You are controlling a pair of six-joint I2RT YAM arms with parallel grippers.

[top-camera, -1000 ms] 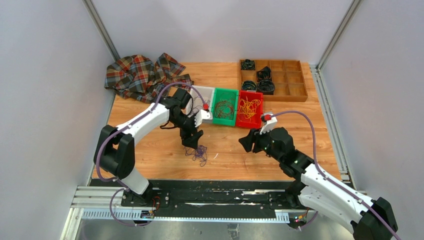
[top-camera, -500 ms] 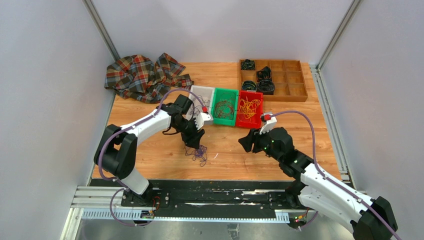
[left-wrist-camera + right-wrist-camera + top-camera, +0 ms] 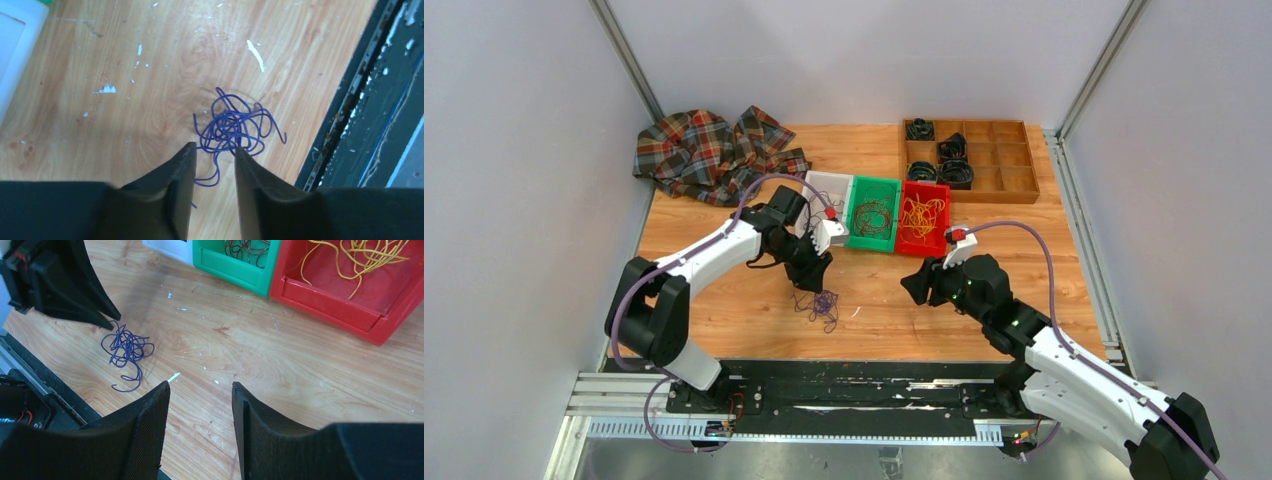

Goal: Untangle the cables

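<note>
A small tangle of purple cables point(image 3: 822, 305) point(image 3: 232, 127) point(image 3: 127, 347) lies on the wooden table near the front edge. My left gripper point(image 3: 812, 283) point(image 3: 215, 146) hangs just over its far side. Its jaws stand a narrow gap apart and are open, with loose purple strands running between the fingertips. My right gripper point(image 3: 919, 284) point(image 3: 200, 385) hovers open to the right of the tangle with only bare wood between its fingers. Yellow cables point(image 3: 921, 213) point(image 3: 360, 250) lie in the red bin point(image 3: 921, 250), and dark cables point(image 3: 873, 216) lie in the green bin point(image 3: 871, 246).
A white bin point(image 3: 827, 177) stands left of the green one, partly behind my left wrist. A wooden compartment tray point(image 3: 1014, 192) with black coiled cords point(image 3: 954, 172) sits at the back right. A plaid cloth point(image 3: 709, 150) lies at the back left. The black rail point(image 3: 360, 115) borders the table's front.
My left gripper's jaws have narrowed from wide open to a small gap around the purple strands. The right arm has not moved, and the tangle lies where it was.
</note>
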